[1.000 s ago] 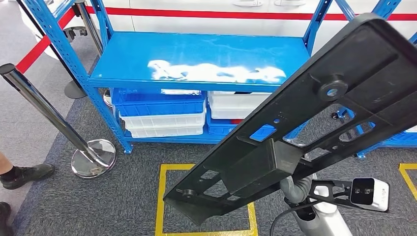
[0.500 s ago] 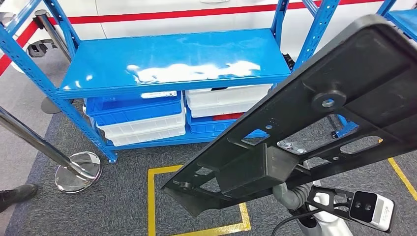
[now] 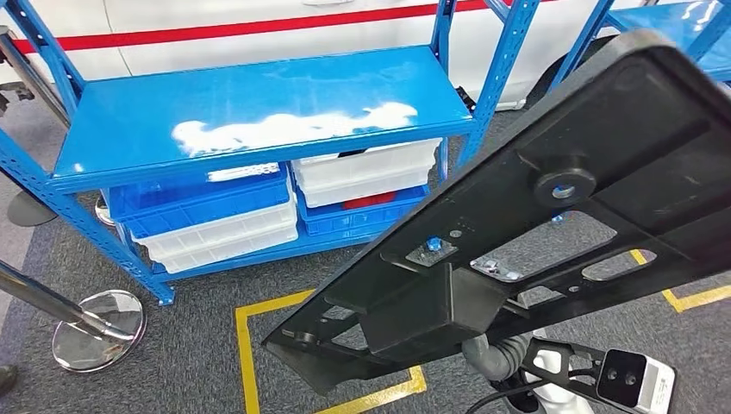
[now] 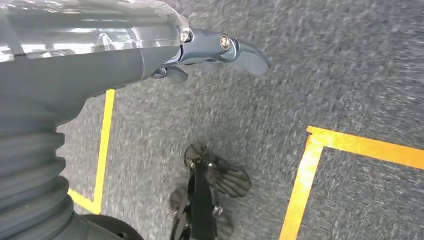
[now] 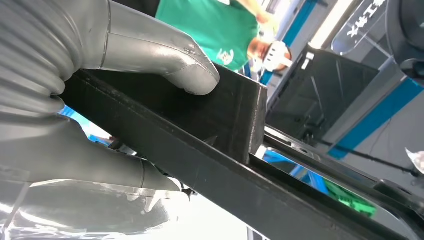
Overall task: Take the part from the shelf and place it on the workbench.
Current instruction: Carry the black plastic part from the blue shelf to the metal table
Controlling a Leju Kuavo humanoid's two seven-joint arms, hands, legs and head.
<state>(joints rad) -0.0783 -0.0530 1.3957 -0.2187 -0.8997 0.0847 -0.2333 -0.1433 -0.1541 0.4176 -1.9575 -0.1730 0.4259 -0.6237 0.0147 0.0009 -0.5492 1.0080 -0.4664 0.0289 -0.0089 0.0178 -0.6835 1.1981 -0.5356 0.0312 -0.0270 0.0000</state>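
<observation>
Shelf (image 3: 259, 129): blue steel rack on grey carpet; its middle board is bare and glossy, with white glare across it.

Part (image 3: 552, 216): long black plastic panel with cut-outs, a round boss and a box-shaped block underneath. Off the shelf, held in the air in front of the rack, slanting from low near the yellow floor lines to high at the right of the head view.

Bins (image 3: 215, 216): blue and white crates stacked on the lowest board, under the middle board.

Right hand (image 5: 100, 100): grips the part from below, thumb pressed on the block, other fingers wrapped around the bar beneath it.

Left hand (image 4: 210, 50): hangs over the carpet, holding nothing; dark fingers fully open.

Post (image 3: 82, 323): chrome stanchion with round base, on the floor left of the rack.

Floor lines (image 3: 246, 362): yellow tape square on the carpet, partly under the part's low end.
</observation>
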